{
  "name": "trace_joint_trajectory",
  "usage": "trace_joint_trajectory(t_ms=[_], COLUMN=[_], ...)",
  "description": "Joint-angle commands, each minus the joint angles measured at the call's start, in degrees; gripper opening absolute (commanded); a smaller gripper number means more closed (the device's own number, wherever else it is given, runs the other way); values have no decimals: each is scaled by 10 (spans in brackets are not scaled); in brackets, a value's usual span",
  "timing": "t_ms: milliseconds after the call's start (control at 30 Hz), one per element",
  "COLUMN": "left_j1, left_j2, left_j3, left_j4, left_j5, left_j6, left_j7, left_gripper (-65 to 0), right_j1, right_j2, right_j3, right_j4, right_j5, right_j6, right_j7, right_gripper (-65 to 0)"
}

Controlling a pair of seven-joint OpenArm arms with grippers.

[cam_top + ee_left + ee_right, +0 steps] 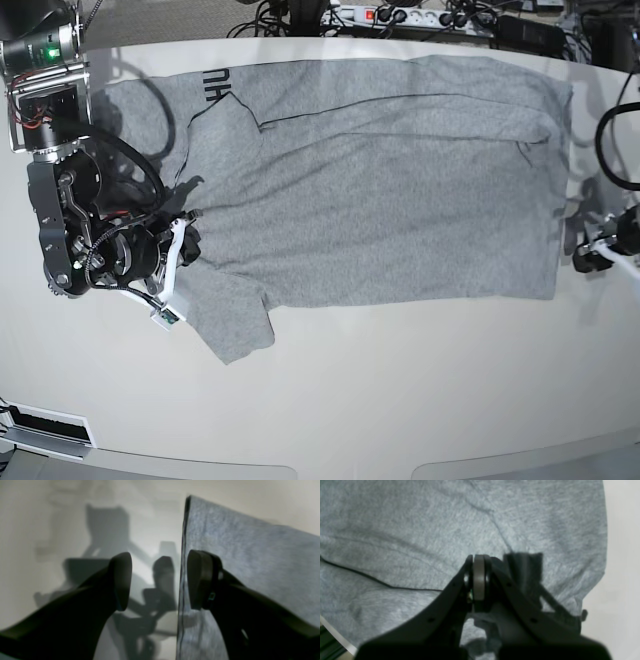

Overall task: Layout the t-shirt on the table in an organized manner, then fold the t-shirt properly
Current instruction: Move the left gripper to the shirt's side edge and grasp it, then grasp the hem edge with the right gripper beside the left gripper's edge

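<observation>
The grey t-shirt (380,200) lies spread across the table (400,400), its upper part folded over and black lettering (215,88) showing at the far left. My right gripper (190,240) sits on the shirt's left side by the lower sleeve. In the right wrist view it (478,577) is shut over the t-shirt (407,530); whether cloth is pinched does not show. My left gripper (582,258) is at the shirt's right edge. In the left wrist view it (160,580) is open, one finger over the t-shirt (250,555), the other over bare table (37,517).
Cables and a power strip (420,15) run along beyond the table's far edge. The table's curved front edge (330,465) is near the bottom of the base view. A layered fold edge (370,580) crosses the shirt beyond and to the right of my right gripper.
</observation>
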Motion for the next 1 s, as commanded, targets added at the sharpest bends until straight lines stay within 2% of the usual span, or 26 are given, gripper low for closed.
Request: trace_joint_trajectory(t_ms=[0,67,167,200,367,467,600,733,967], left_j1=[-21,-24,-22,-22,-24,-24,-23,-24,-24], left_j2=[-9,9,28,33,48,60,70,73,86], left_j3=[0,1,1,1,1,1,1,1,1], left_j4=[7,7,6,5,-20,-42,-60,-60,-59], left_j5=[2,28,71,78,85,97,97,97,80], left_j6=[4,19,66,73,72,70,34,1,-64], left_j7=[-21,-42,-82,-90,-148,-153,-161,-156,-123], left_gripper=[-290,-290,-290,-290,-290,-290,-291,-314,-328], right_j1=[16,16,15,16,16,16,15,15,16], right_j2=[7,7,7,7,7,7,7,7,7], right_j3=[3,3,3,3,3,3,3,3,3], right_j4=[9,9,9,9,9,9,9,9,9], right_j5=[8,9,9,8,10,10,12,56,70], right_j6=[1,1,-1,0,-1,-1,-1,0,10], right_j7=[8,3,-2,-3,-7,-7,-11,-29,-35], right_gripper=[-650,-650,-650,-650,-650,-650,-650,-650,-650])
